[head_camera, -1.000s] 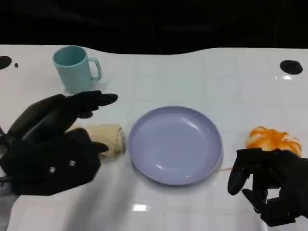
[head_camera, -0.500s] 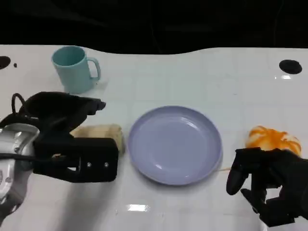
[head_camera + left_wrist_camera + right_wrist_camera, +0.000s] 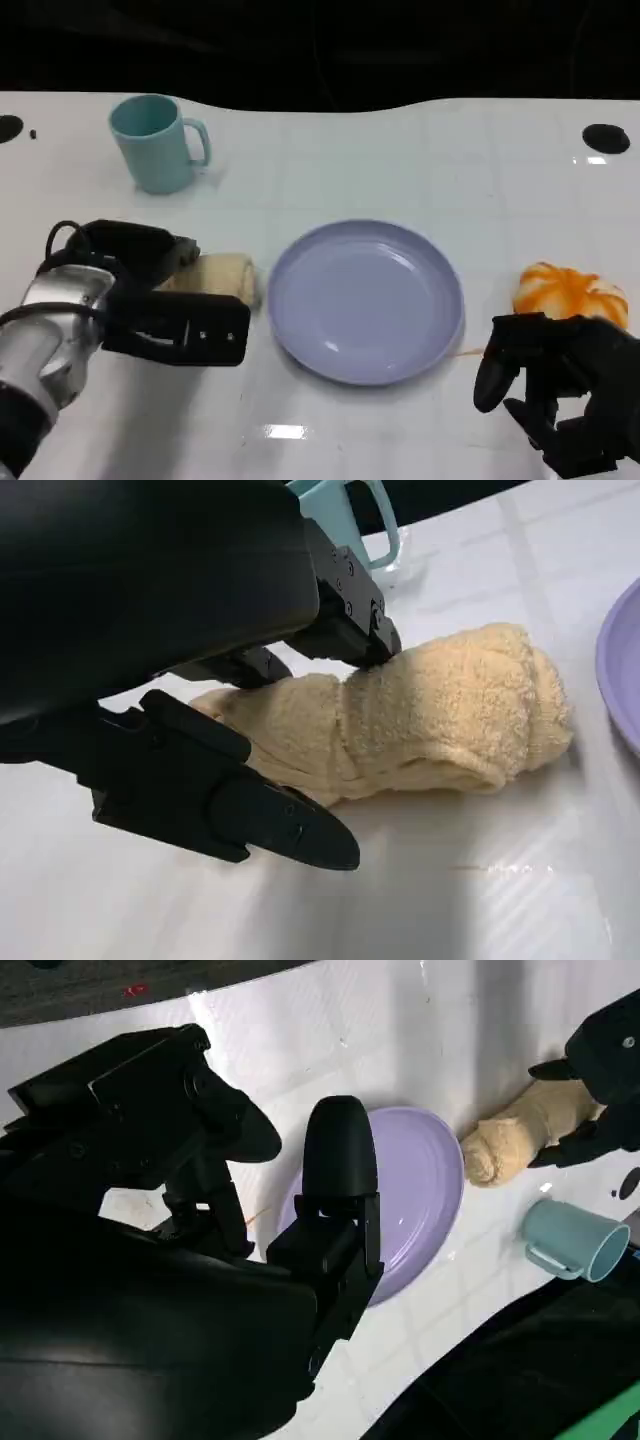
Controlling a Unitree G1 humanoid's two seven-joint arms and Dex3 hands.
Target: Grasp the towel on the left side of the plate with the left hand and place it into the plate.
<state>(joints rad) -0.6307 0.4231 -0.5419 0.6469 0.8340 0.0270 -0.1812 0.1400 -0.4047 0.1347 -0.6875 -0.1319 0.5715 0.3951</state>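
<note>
A rolled beige towel lies on the white table just left of the lilac plate. My left hand has come down over the towel's left part. In the left wrist view a fingertip touches the top of the towel while the thumb lies on the table along its near side, apart from the fingers. The towel rests flat on the table. My right hand hovers at the plate's right with fingers curled and nothing in them. The right wrist view shows the plate and the towel.
A light blue mug stands behind the towel at the far left. An orange, glossy lump lies right of the plate, just beyond my right hand. The table's dark far edge runs along the back.
My left hand has turned over and dropped from above the table onto the towel's left end, its fingers now straddling the towel. The right hand has stayed put.
</note>
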